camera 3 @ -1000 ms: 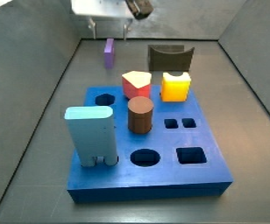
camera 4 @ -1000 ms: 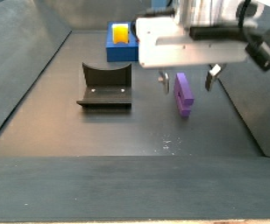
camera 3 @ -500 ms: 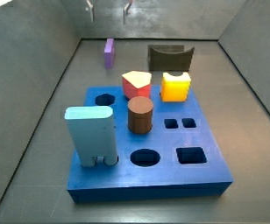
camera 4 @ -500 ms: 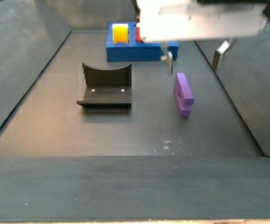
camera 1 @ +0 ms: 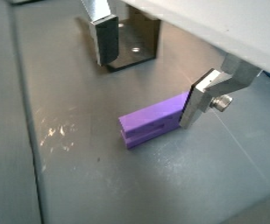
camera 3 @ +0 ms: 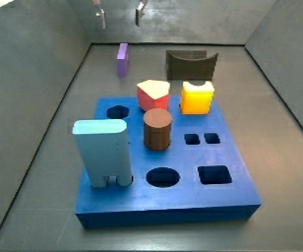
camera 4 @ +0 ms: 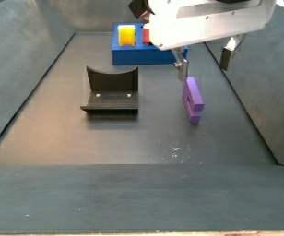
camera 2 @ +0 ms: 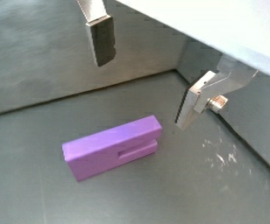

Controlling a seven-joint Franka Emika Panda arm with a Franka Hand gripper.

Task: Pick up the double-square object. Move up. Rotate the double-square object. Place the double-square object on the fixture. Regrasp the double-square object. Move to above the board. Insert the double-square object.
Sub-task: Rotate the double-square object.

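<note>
The purple double-square object (camera 3: 121,57) stands on its long narrow edge on the dark floor near the back wall, and shows in the other side view (camera 4: 194,99) and in both wrist views (camera 1: 149,124) (camera 2: 114,149). My gripper (camera 4: 204,60) hangs open and empty above it, also at the top of a side view (camera 3: 120,14); in both wrist views (camera 1: 147,92) (camera 2: 142,94) the fingers (camera 1: 103,39) stand wide apart, clear of the block. The dark fixture (camera 3: 190,65) (camera 4: 110,90) stands beside it on the floor. The blue board (camera 3: 167,162) lies further off.
On the board stand a yellow cube (camera 3: 198,96), a red piece (camera 3: 153,94), a brown cylinder (camera 3: 157,130) and a tall light-blue block (camera 3: 100,151). Grey walls (camera 3: 36,89) enclose the floor on all sides.
My gripper has risen from beside the purple block to well above it, still open. The block has not moved.
</note>
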